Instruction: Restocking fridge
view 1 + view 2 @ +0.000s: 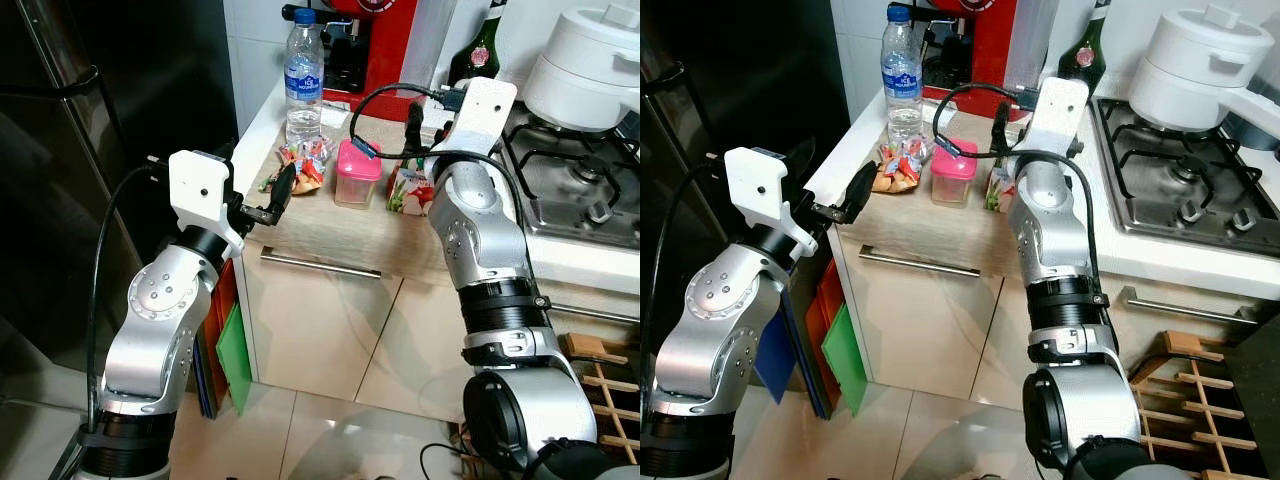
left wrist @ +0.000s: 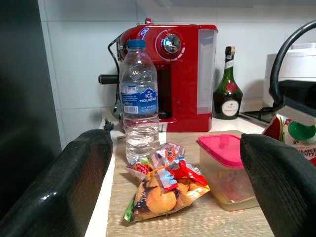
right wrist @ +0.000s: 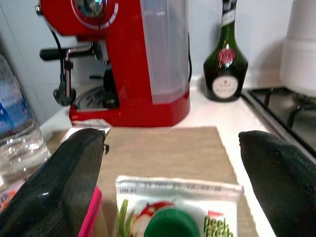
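On the counter stand a clear water bottle (image 1: 304,75), a colourful snack bag (image 1: 303,168), a pink-lidded container (image 1: 357,172) and a juice carton (image 1: 408,188) with a green cap (image 3: 170,224). My left gripper (image 1: 275,198) hovers open at the counter's front left corner. It points at the snack bag (image 2: 165,185) and touches nothing. My right gripper (image 1: 425,128) hangs open just above the carton, one finger on each side of it, holding nothing. The black fridge (image 1: 90,150) stands closed on the left.
A red coffee machine (image 1: 375,40) and a dark green bottle (image 1: 478,50) stand at the back wall. A gas hob (image 1: 575,190) with a white pot (image 1: 590,65) lies to the right. Coloured boards (image 1: 235,355) lean between fridge and cabinet. A wooden rack (image 1: 600,390) sits low right.
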`<state>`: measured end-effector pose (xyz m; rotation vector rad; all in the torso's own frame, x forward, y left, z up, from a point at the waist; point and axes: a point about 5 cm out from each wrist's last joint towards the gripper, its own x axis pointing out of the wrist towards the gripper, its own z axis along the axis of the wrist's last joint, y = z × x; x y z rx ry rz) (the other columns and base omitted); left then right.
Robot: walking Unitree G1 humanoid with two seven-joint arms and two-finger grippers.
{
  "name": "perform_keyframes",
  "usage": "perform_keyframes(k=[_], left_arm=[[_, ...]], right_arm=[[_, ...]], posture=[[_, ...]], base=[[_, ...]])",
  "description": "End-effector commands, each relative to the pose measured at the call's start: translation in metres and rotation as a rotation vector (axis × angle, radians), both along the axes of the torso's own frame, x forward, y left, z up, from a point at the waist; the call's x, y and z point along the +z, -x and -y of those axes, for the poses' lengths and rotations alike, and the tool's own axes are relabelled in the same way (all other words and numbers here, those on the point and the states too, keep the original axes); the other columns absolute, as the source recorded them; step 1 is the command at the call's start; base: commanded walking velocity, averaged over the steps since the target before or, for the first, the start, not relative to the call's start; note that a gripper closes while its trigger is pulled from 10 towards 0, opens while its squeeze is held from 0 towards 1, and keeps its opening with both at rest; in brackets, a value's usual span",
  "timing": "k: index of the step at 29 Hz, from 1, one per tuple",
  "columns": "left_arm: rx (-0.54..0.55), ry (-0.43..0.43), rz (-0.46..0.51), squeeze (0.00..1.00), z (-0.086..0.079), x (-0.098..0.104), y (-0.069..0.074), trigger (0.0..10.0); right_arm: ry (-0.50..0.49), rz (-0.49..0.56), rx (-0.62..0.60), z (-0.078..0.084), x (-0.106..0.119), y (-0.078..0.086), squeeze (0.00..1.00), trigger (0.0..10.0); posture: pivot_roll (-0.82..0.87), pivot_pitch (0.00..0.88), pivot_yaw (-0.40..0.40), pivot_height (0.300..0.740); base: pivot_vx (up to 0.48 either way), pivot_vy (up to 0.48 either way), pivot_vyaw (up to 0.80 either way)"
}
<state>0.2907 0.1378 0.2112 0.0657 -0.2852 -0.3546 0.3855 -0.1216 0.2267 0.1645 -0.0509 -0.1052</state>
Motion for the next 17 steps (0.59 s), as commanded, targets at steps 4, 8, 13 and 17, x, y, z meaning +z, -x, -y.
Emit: perform_keyframes(k=[4, 8, 13, 17], left_arm=[[-0.022, -0.002, -0.002, 0.00, 0.004, 0.001, 0.001, 10.0], [-0.028, -0.004, -0.005, 0.00, 0.005, 0.000, 0.001, 10.0], [-0.029, -0.004, -0.003, 0.00, 0.005, 0.000, 0.001, 10.0], [-0.028, -0.003, -0.003, 0.00, 0.006, 0.000, 0.001, 10.0]], right_arm=[[-0.019, -0.044, -0.005, 0.001, -0.005, 0.001, 0.00, 10.0], [-0.013, -0.064, -0.001, -0.001, -0.008, 0.001, 0.00, 10.0], [-0.024, -0.102, 0.002, -0.003, -0.011, 0.000, 0.00, 10.0], [-0.029, -0.115, -0.001, -0.003, -0.012, -0.001, 0.00, 10.0]], posture=[[0.03, 0.000, -0.044, 0.740], [0.03, 0.000, -0.044, 0.740], [0.03, 0.000, -0.044, 0.740], [0.03, 0.000, -0.044, 0.740]], base=[[0.000, 0.000, 0.00], [0.000, 0.000, 0.00], [0.000, 0.000, 0.00], [0.000, 0.000, 0.00]])
